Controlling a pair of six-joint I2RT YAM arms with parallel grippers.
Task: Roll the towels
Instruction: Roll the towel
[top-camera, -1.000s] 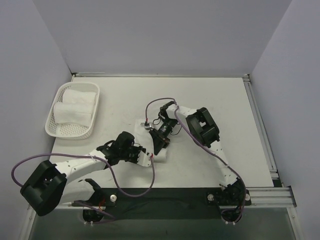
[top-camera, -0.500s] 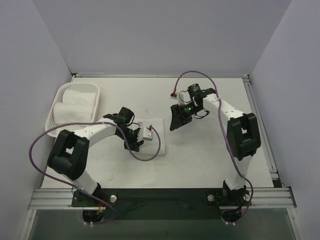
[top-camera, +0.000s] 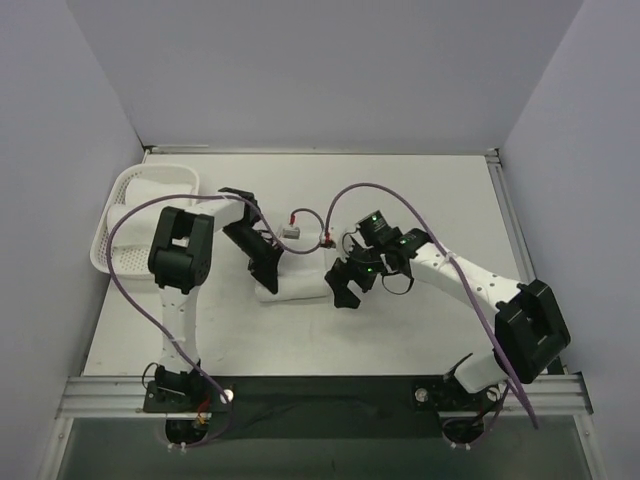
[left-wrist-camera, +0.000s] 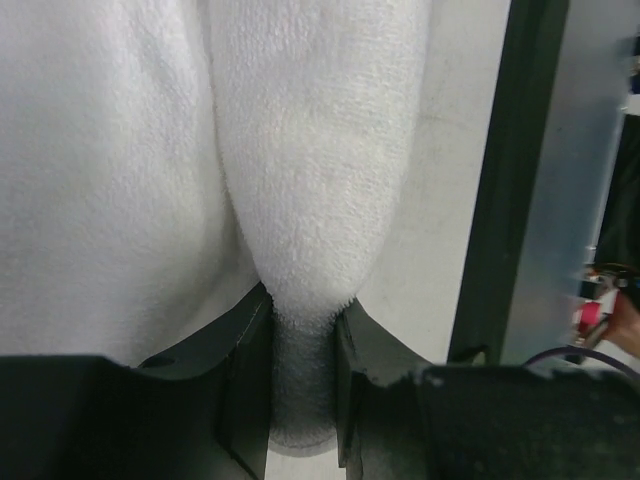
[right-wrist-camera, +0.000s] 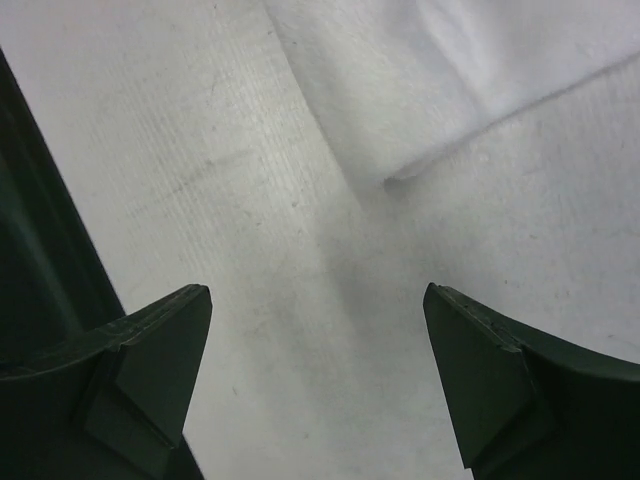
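A white towel (top-camera: 298, 282) lies bunched on the table's middle. My left gripper (top-camera: 268, 270) sits at its left end. In the left wrist view that gripper (left-wrist-camera: 303, 315) is shut on a pinched fold of the towel (left-wrist-camera: 310, 150), with terry cloth filling the gap between the jaws. My right gripper (top-camera: 343, 290) hovers just off the towel's right end. The right wrist view shows this gripper (right-wrist-camera: 315, 305) open wide over bare table, nothing between its fingers, and a towel corner (right-wrist-camera: 450, 80) ahead of it. Other rolled towels (top-camera: 140, 195) rest in the basket.
A white lattice basket (top-camera: 125, 262) stands at the far left, partly behind my left arm. Purple cables (top-camera: 375, 190) loop above the towel. A metal rail (top-camera: 520, 250) runs along the table's right edge, and a dark strip (left-wrist-camera: 500, 200) lines its near edge.
My right gripper has opened wide and now hangs beside the towel's right end. My left gripper has swung to the towel's left end and stays shut on the cloth.
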